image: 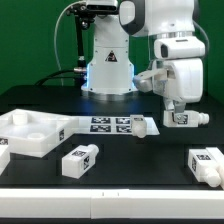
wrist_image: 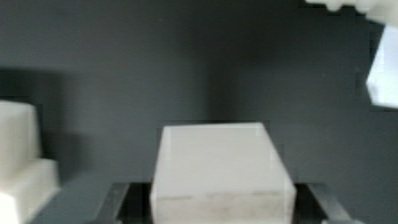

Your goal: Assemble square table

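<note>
My gripper point(image: 179, 110) is shut on a white table leg point(image: 184, 119) with black-and-white tags and holds it in the air at the exterior view's right. In the wrist view that leg point(wrist_image: 217, 168) fills the space between my gripper point(wrist_image: 217, 205), with the dark fingers point(wrist_image: 125, 203) pressed on its sides. The white square tabletop point(image: 28, 132) with a raised rim lies at the exterior view's left. One loose leg point(image: 80, 160) lies in front of it, another point(image: 207, 163) at the front right, and a third point(image: 146, 126) on the marker board.
The marker board point(image: 108, 124) lies flat in the middle of the black table. The robot base point(image: 108, 65) stands behind it. In the wrist view a white part point(wrist_image: 18, 150) sits to one side and blurred white shapes point(wrist_image: 381, 70) show at the far edge.
</note>
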Robot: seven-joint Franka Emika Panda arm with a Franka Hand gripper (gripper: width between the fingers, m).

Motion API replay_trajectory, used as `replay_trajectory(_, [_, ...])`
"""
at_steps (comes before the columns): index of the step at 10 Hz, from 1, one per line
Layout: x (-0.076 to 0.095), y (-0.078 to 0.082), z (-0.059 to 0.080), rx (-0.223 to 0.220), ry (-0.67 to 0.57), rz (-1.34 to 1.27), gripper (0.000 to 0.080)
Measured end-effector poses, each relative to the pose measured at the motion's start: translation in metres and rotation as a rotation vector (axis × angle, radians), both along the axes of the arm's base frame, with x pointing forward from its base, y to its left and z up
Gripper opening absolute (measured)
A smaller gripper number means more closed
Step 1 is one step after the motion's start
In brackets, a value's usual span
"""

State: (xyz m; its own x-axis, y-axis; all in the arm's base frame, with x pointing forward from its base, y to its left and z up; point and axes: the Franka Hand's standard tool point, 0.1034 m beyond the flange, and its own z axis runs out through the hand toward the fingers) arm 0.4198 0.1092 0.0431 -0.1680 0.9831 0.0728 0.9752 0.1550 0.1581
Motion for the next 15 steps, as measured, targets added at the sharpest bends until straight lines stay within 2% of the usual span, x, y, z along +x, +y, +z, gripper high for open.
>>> replay_trajectory(1, [-0.006,0.009,-0.003,0.003,-0.012,0.078,0.0285])
replay_trajectory(2, [-0.009,0.005,-0.009,0.006,0.0,0.067,0.0285])
replay_trajectory(5, [-0.01,0.003,-0.011,0.006,0.003,0.071,0.0285])
replay_trajectory(7, [-0.013,-0.008,-0.024,-0.008,0.012,0.155,0.0285])
replay_trajectory(9, [-0.016,-0.014,-0.03,-0.003,0.016,0.166,0.0285])
replay_trajectory(12, [-0.016,-0.013,-0.031,-0.002,0.018,0.162,0.0285])
replay_trajectory(13, [-0.016,-0.014,-0.031,-0.003,0.018,0.162,0.0446])
replay_trajectory(14, [-0.012,-0.018,-0.026,-0.023,0.029,0.163,0.0572])
replay_trajectory(15, [-0.002,-0.026,-0.015,-0.062,0.046,0.163,0.0572])
